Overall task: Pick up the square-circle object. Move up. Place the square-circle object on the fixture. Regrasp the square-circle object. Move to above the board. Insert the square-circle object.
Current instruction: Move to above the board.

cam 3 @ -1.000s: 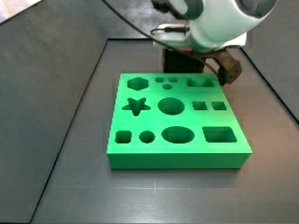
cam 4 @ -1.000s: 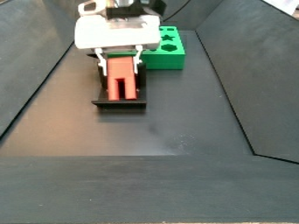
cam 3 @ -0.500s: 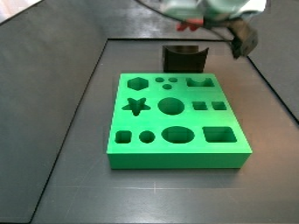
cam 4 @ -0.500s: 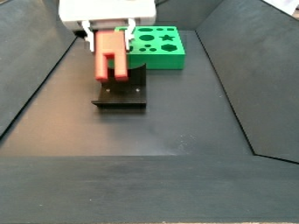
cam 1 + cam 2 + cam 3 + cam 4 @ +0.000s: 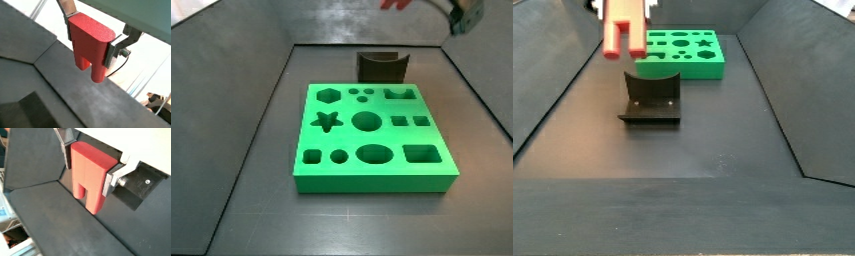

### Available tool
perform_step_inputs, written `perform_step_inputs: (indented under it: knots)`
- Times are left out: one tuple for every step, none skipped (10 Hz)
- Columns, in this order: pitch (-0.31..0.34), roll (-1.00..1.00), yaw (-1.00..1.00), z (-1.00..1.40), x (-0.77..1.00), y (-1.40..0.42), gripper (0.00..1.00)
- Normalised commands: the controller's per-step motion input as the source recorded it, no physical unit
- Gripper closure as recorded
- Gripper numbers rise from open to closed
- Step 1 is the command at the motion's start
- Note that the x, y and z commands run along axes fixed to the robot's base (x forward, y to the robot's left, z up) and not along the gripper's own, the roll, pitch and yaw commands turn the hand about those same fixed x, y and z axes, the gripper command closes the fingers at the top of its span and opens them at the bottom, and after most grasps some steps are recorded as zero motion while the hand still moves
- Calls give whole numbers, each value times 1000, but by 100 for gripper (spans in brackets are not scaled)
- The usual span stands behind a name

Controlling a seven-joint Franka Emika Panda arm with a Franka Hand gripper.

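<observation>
I've got the square-circle object [image 5: 91, 44] clamped between my fingers [image 5: 66, 11], silver plates pressed to both its flanks, its two prongs and notch pointing away from my palm. In both wrist views it hangs clear of the dark floor, touching nothing else.

In a side view the red piece [image 5: 621, 28] sits high at about 11 o'clock, well above the fixture [image 5: 652, 98], whose scooped top is bare. My gripper [image 5: 90, 164] is mostly out of frame up there; in a side view only a red sliver [image 5: 398, 4] shows at 1 o'clock along the top edge.

My read: the grasp is made and I'm high above the floor. This is after the fixture stage. The move over the board [image 5: 376, 139] and the insertion are left. Every cut-out on the green slab looks vacant.
</observation>
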Motion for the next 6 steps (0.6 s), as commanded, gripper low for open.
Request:
perform_step_inputs:
  knots:
    - [144, -30, 65, 1000, 98, 31, 100]
    - [146, -33, 77, 1000, 98, 25, 100]
    - [146, -36, 102, 1000, 88, 15, 100]
    - [137, -40, 118, 972, 81, 3, 100]
    - [127, -38, 130, 796, 62, -5, 100]
    - [110, -39, 137, 620, 43, -11, 100]
